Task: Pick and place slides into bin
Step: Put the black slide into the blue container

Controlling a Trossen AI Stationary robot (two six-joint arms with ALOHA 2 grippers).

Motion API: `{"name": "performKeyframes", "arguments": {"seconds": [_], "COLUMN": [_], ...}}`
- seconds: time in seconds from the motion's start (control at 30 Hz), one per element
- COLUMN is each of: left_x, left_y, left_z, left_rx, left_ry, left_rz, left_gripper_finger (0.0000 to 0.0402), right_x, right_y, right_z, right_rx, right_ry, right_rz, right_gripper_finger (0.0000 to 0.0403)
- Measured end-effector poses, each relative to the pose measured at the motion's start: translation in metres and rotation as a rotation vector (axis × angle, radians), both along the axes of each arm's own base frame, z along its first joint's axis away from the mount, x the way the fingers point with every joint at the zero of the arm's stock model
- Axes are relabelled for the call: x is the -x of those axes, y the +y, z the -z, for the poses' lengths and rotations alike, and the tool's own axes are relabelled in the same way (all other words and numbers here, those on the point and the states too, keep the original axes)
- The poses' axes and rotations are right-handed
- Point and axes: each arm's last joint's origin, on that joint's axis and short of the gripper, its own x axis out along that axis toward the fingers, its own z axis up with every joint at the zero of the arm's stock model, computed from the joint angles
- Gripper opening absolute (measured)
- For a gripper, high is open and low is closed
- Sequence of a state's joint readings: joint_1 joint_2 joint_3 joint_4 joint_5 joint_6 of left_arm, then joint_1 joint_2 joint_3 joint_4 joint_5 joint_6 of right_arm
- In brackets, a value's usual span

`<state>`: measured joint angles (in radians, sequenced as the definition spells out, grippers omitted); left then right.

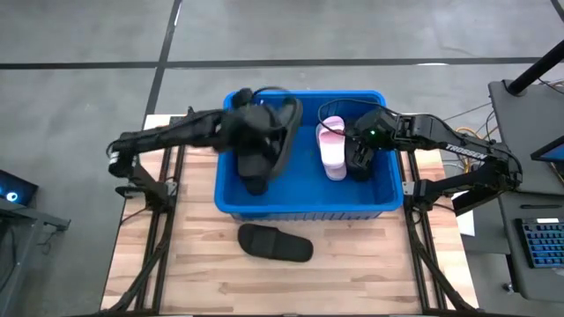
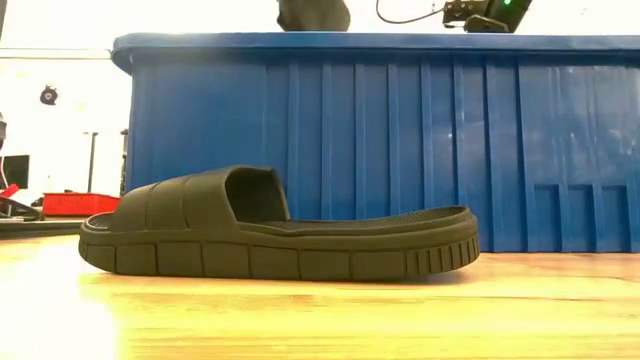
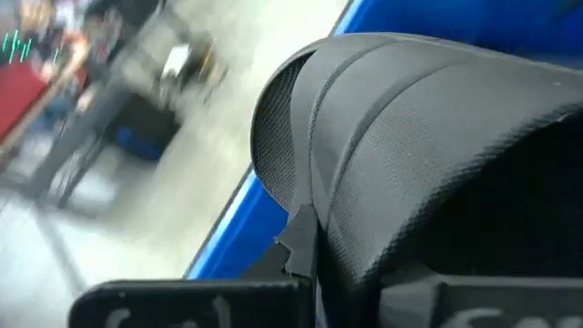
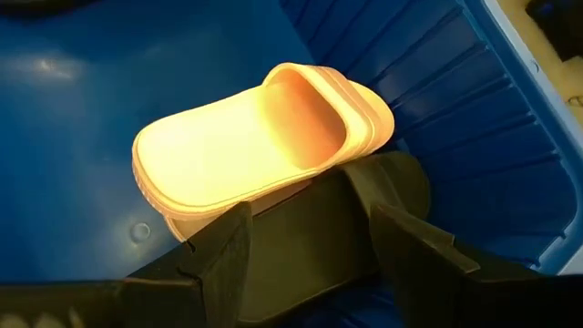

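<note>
The blue bin (image 1: 304, 207) stands mid-table. My left gripper (image 1: 240, 123) is over its left half, shut on a black slide (image 1: 263, 148) whose top also shows above the bin's rim (image 2: 313, 14). A pale pink slide (image 4: 260, 146) lies sole-down on the bin floor, overlapping another black slide (image 4: 342, 219). My right gripper (image 4: 314, 251) hovers open just above these two, touching neither. A third black slide (image 2: 270, 235) rests sole-down on the table before the bin. My left gripper holds the black slide by an edge of its upper part (image 3: 305, 232), pinched between the two fingers; the slide itself hides the exact spot. The arm reaches in from the table's left. The slide hangs tilted over the bin's left half, its lower end (image 1: 256, 183) down.
The bin's near wall (image 2: 400, 140) rises right behind the slide on the table. Bare wood (image 1: 370, 273) lies along the table's near side. A keyboard (image 1: 539, 246) and stands sit off the table to the right.
</note>
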<state>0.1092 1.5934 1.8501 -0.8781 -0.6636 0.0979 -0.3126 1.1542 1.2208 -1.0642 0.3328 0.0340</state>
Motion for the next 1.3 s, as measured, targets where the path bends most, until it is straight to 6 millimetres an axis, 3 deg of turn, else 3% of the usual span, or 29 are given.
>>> {"name": "performKeyframes", "arguments": {"seconds": [0.23,0.53,0.83,1.1,1.3], "left_x": [-0.035,-0.082,-0.102,-0.107,-0.109], "left_y": [0.057,0.071,0.090,0.100,0.106], "left_z": [0.067,0.154,0.222,0.246,0.246], "left_rx": [0.063,0.092,0.049,0.057,0.053], "left_ry": [0.198,0.417,0.592,0.643,0.624], "left_rz": [-0.133,-0.175,-0.253,-0.258,-0.242], "left_gripper_finger": [0.0000,0.0000,0.0000,0.0006,0.0064], "right_x": [0.000,0.000,0.000,0.000,0.000], "right_y": [0.000,0.000,0.000,0.000,0.000], "right_z": [0.000,0.000,0.000,0.000,0.000], "right_rx": [-0.014,-0.011,-0.010,-0.010,-0.009], "right_ry": [-0.017,-0.019,-0.021,-0.024,-0.024], "right_rz": [0.030,0.040,0.041,0.041,0.041], "right_gripper_finger": [0.0215,0.0215,0.0215,0.0215,0.0215]}}
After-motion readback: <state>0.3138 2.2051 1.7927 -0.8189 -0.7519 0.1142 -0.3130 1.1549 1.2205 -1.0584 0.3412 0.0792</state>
